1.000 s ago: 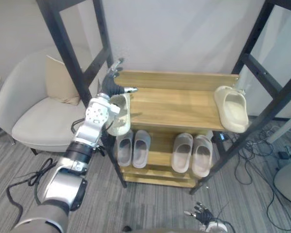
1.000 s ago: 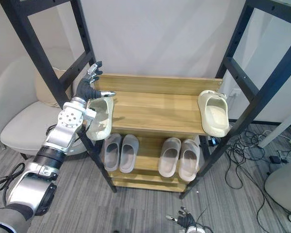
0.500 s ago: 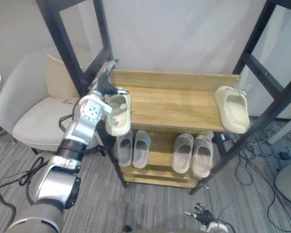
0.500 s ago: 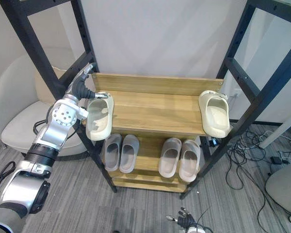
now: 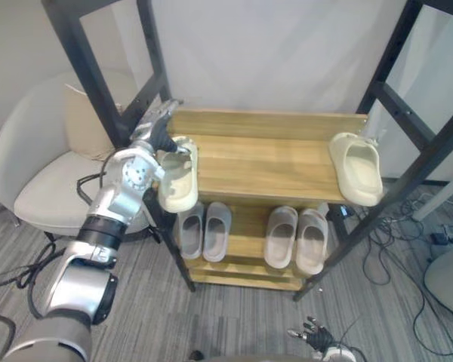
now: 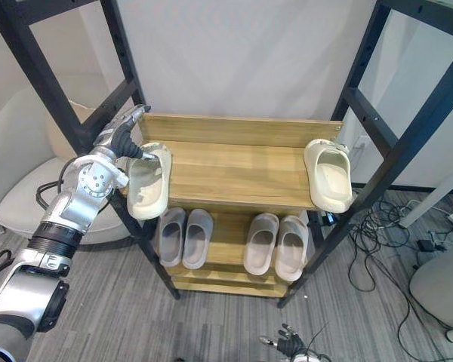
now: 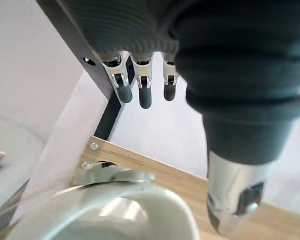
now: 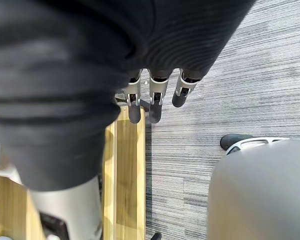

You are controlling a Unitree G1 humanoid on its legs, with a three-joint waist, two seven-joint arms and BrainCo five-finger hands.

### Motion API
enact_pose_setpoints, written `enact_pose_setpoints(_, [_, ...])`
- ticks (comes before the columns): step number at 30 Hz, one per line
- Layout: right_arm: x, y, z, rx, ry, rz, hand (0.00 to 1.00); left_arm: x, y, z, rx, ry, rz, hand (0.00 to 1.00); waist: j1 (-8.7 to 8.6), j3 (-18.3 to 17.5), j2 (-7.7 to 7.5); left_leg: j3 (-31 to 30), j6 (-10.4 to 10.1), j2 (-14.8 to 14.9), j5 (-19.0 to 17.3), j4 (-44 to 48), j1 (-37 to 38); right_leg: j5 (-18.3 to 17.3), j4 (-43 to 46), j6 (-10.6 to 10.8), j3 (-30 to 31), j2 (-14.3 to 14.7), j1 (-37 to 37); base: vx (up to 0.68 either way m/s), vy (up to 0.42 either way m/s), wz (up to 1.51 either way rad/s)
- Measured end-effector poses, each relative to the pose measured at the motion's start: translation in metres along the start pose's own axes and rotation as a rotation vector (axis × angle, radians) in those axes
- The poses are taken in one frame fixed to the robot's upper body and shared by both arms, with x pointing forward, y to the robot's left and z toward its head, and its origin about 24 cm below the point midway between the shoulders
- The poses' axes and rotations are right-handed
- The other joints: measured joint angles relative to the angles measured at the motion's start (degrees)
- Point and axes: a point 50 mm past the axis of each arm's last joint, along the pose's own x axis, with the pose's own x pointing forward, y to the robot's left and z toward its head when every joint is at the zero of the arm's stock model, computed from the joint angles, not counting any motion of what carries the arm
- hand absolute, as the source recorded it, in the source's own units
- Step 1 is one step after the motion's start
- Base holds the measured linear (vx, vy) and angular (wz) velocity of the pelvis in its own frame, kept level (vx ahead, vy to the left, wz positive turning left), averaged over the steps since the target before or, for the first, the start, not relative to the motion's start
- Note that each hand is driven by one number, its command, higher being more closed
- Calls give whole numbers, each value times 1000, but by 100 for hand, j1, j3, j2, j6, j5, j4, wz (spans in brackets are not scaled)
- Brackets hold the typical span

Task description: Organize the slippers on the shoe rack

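A cream slipper [image 5: 177,177] was touched at the shoe rack's [image 5: 272,162] left edge by the left hand [image 5: 155,132], whose fingers were spread straight.

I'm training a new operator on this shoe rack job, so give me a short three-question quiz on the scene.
1. True or false: the left cream slipper and the right cream slipper touch each other on the top shelf.
2. How many grey slippers lie on the lower shelf?
3. Which hand is up at the top shelf? A left hand, B right hand, C both.
Key: 1 false, they lie at opposite ends; 2 four; 3 A.
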Motion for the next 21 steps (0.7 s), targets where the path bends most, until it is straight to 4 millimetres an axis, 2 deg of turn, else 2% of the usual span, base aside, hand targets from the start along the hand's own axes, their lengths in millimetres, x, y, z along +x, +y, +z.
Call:
enact_pose_setpoints(14, [0, -6, 5, -12, -21, -7, 0, -3, 9, -13, 228, 27, -13, 0, -9, 76, 137, 99, -30, 37, -17, -1, -204, -10, 62, -9, 100, 21, -300, -3, -6, -4])
enact_pose_setpoints(20, [-1, -10, 6, -10, -29, -18, 0, -4, 7, -12, 306, 12, -32, 0, -10, 111, 204, 105, -33, 50, -14, -1, -309, -15, 85, -7, 111, 24, -417, 0, 0, 0])
enact_pose_setpoints(21, [-1, -10, 7, -10, -33, -18, 0, -4, 7, -12, 306, 11, -32, 100, -10, 112, 211, 107, -35, 50, -12, -1, -323, -14, 89, -7, 116, 24, -434, 0, 0, 0])
